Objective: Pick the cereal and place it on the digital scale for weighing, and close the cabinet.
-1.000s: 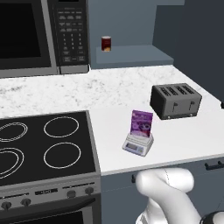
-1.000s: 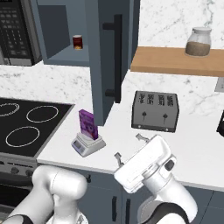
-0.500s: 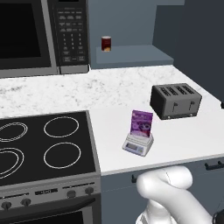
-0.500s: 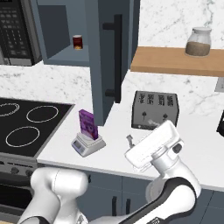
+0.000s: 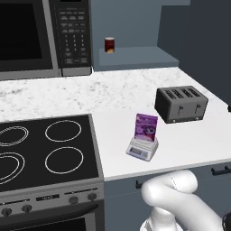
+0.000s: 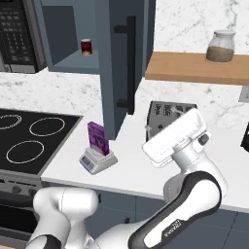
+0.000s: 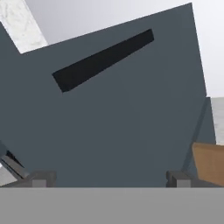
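One purple cereal box (image 5: 146,125) stands upright on the scale (image 5: 142,149) near the worktop's (image 5: 189,140) front edge, while the pincer (image 7: 109,177), spread wide and empty, faces the open cabinet door (image 6: 124,63).

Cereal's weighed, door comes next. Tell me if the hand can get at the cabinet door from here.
Probably yes. The open hand faces the cabinet door and its handle, with nothing between them; the toaster sits lower, beside the arm.

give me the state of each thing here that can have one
cereal: upright on the scale
digital scale: on the counter, loaded with the cereal
cabinet: door open
gripper: open, empty, facing the cabinet door
toaster: slots empty
stove: nothing on the burners
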